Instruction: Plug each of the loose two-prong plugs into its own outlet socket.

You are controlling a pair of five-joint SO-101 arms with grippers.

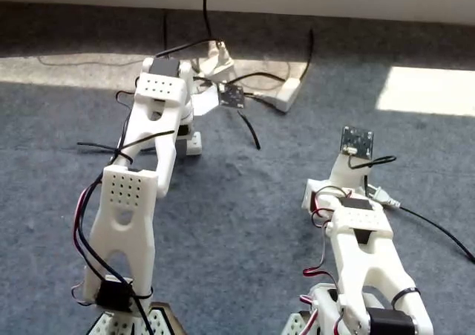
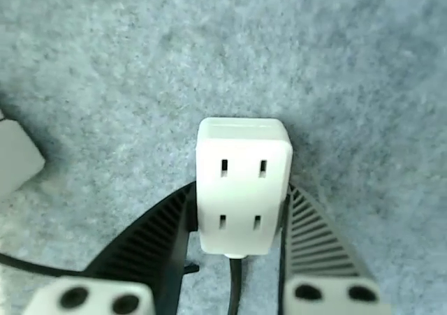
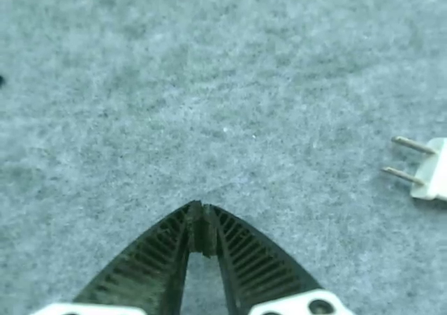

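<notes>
A white outlet block (image 2: 243, 186) with two pairs of slots lies on the grey carpet, its black cord running back under the wrist. My left gripper (image 2: 237, 210) is shut on its sides, one black finger against each. In the high view that left arm (image 1: 159, 119) stretches to the far middle-left. My right gripper (image 3: 202, 225) is shut with nothing in it, its tips low over bare carpet. A loose white two-prong plug (image 3: 426, 170) lies beside it, prongs pointing toward the gripper's side; in the high view this plug (image 1: 382, 195) sits right of the right arm (image 1: 356, 223).
A white power strip (image 1: 286, 93) and another white plug (image 1: 219, 56) with black cords lie at the far edge of the carpet. A white object (image 2: 15, 163) sits close to the held outlet block. The plug's black cord (image 1: 438, 227) trails off right.
</notes>
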